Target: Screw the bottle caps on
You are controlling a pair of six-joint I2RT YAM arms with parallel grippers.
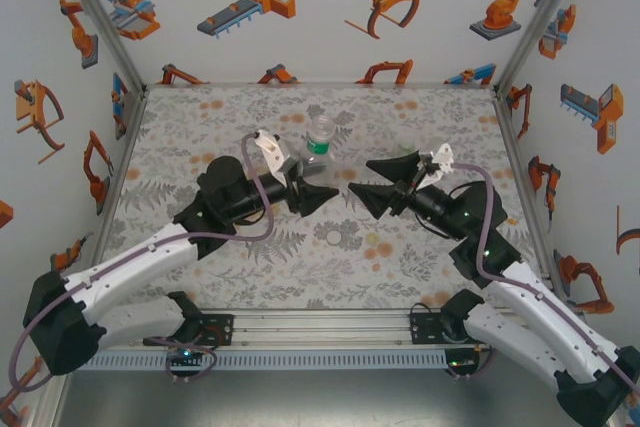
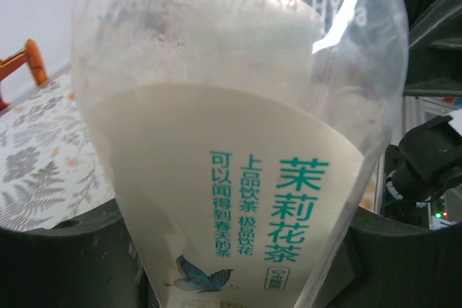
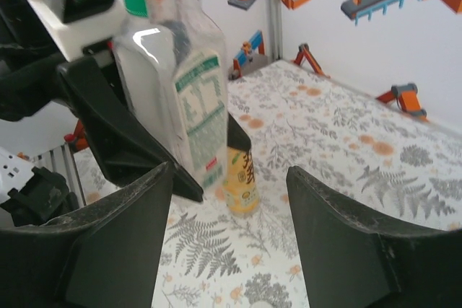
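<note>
Clear bottle [image 2: 231,142]: upright, clamped low in left claw [image 1: 312,192], green top uppermost. Right claw [image 1: 372,197]: parted, empty, facing the bottle from near by. Amber bottle [image 3: 241,178]: standing on bench [image 1: 200,147], near the held one. Likely hazards: slick thin wall spinning in the clamp under twisting; crooked start cross-threading the cap; stray swing toppling the amber bottle.

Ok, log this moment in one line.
left gripper: shut on clear bottle | right gripper: open, empty | yellow bottle: upright on table
</note>
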